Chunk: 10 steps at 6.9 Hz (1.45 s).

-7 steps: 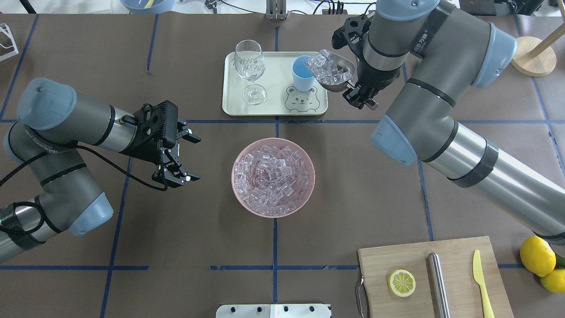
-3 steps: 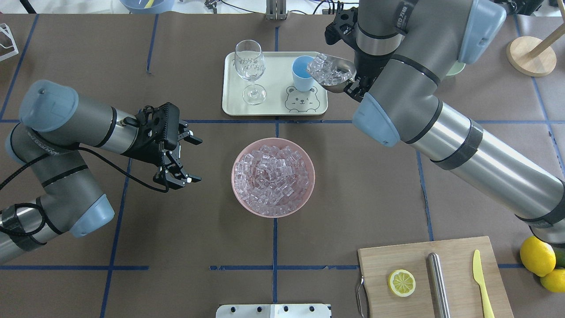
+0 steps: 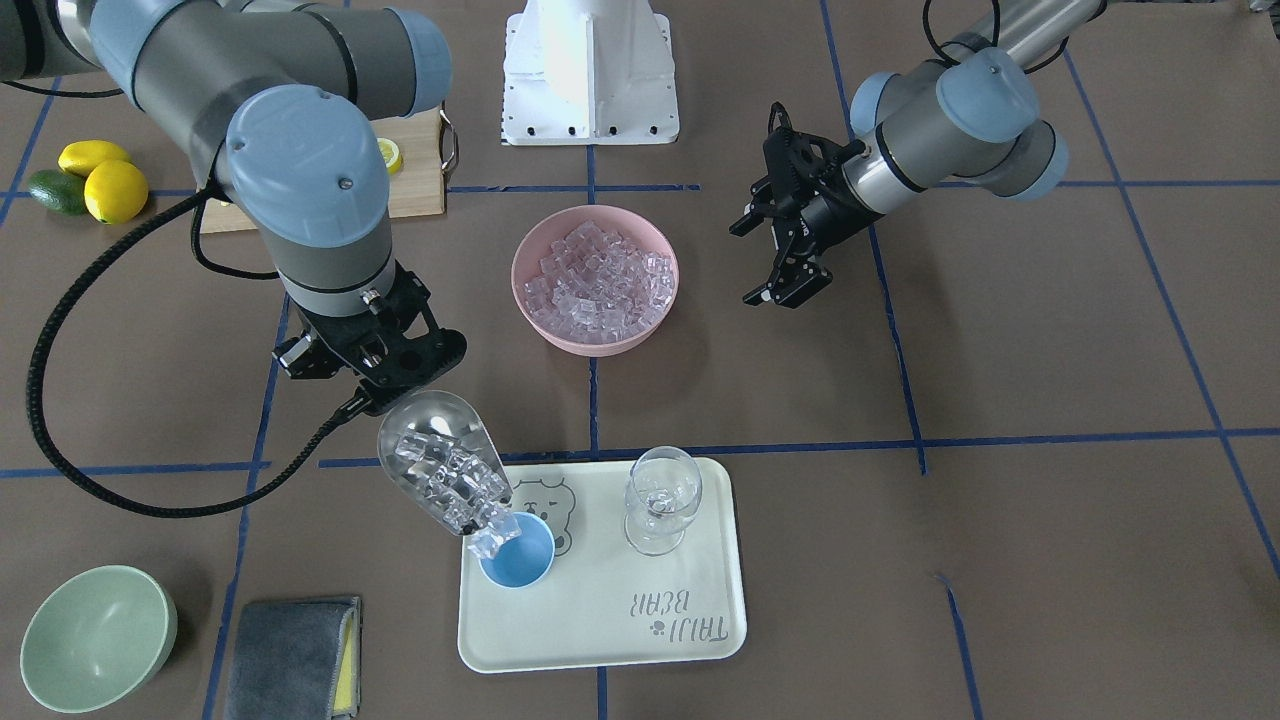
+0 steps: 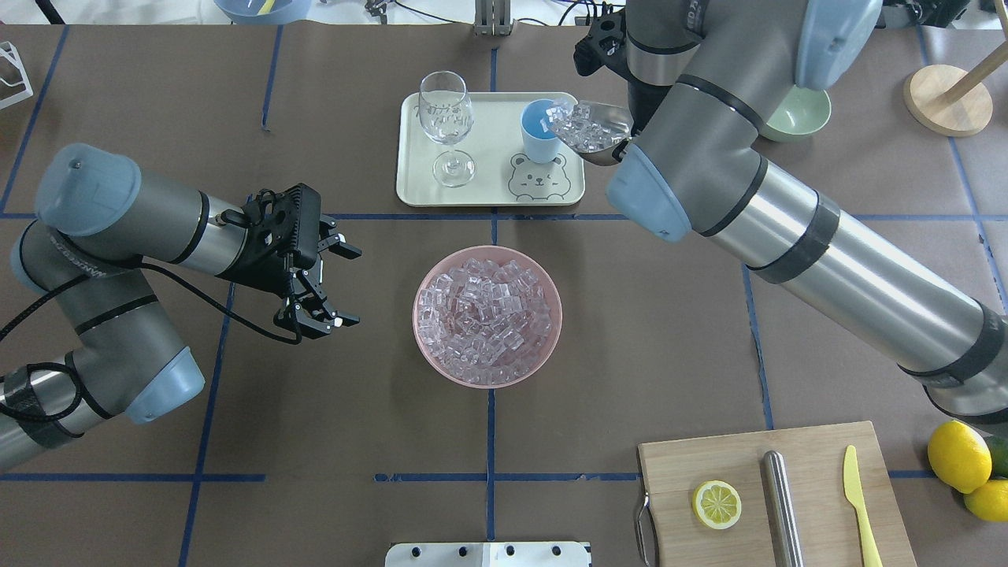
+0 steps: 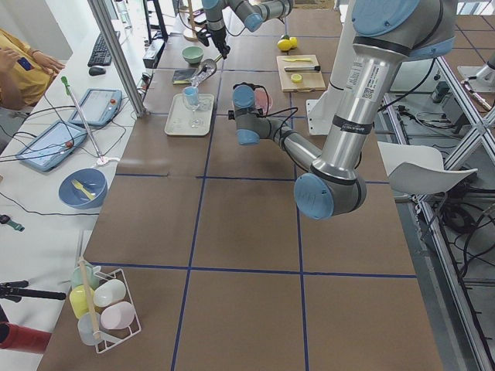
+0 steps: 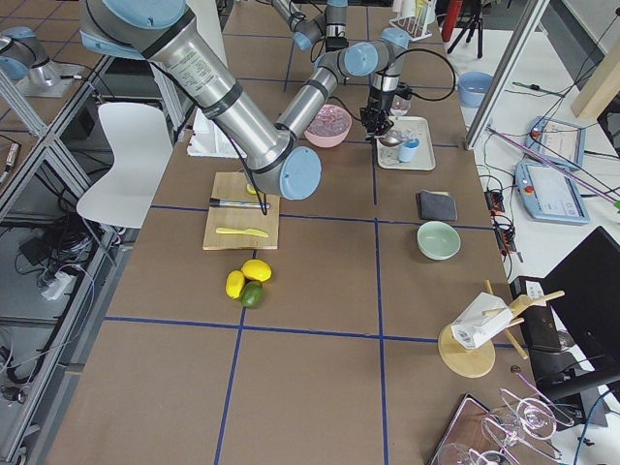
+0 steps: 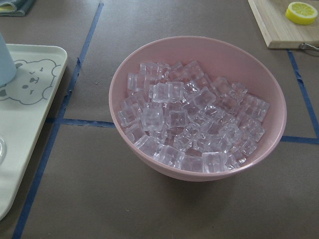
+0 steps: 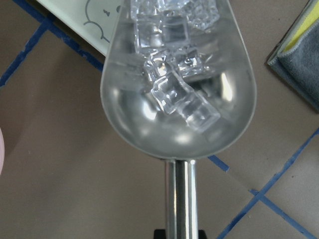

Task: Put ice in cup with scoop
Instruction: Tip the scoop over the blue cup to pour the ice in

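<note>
The steel scoop [image 3: 437,462] is tipped mouth-down toward the light-blue cup [image 3: 520,566], which stands on the cream tray [image 3: 700,620]. Ice [image 3: 452,487] has slid to the scoop's front lip, and a cube hangs over the cup's rim. My right gripper [image 3: 385,385] is shut on the scoop's rod handle [image 8: 180,194]. In the overhead view the scoop [image 4: 596,130] touches or nearly touches the cup [image 4: 539,132]. More ice [image 4: 487,315] fills the pink bowl [image 4: 417,315]. My left gripper [image 4: 349,286] hovers open to the left of that bowl, holding nothing.
A clear wine glass [image 4: 446,118] shares the tray with the cup. A pale green bowl [image 3: 95,635] and a grey cloth [image 3: 295,655] lie near the tray. A cutting board [image 4: 819,472] carries a lemon slice, a steel cylinder and a yellow knife; lemons [image 4: 957,457] sit beside it.
My right arm has stayed over the tray's right edge and tipped the scoop further; the ice has slid toward the cup. The left arm has barely moved.
</note>
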Motion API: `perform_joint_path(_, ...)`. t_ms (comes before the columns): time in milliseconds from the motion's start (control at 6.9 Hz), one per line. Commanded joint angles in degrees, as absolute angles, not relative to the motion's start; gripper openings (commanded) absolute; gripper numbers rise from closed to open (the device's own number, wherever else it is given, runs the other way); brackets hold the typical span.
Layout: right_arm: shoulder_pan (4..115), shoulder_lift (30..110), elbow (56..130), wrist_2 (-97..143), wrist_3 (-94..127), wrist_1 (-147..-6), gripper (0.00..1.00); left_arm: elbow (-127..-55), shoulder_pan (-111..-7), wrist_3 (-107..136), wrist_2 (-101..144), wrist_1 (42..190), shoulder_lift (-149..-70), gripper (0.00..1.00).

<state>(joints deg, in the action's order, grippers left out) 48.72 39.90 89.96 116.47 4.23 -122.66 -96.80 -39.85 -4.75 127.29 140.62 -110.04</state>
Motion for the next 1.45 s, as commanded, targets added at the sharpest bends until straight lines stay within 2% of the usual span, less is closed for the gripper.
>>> perform_joint_path(0, 49.5, 37.6, 87.5, 116.5, 1.9, -124.8, 0.00, -96.7, -39.9, -4.7, 127.3, 140.8, -110.0, 1.00)
perform_joint_path(724, 50.5, 32.4, 83.6, 116.4, -2.5, -130.3, 0.00, -96.7, -39.9, -4.7, 127.2, 141.0, -110.0, 1.00)
perform_joint_path(869, 50.5, 28.3, 79.0, 115.2, -4.7, -132.5, 0.00, -96.8, -40.0, -4.7, 127.3, 141.0, -110.0, 1.00)
perform_joint_path(1304, 50.7, 27.0, 75.2, 112.3, -12.8, -134.4, 0.00, -96.9, -40.0, -4.7, 127.3, 141.0, -110.0, 1.00)
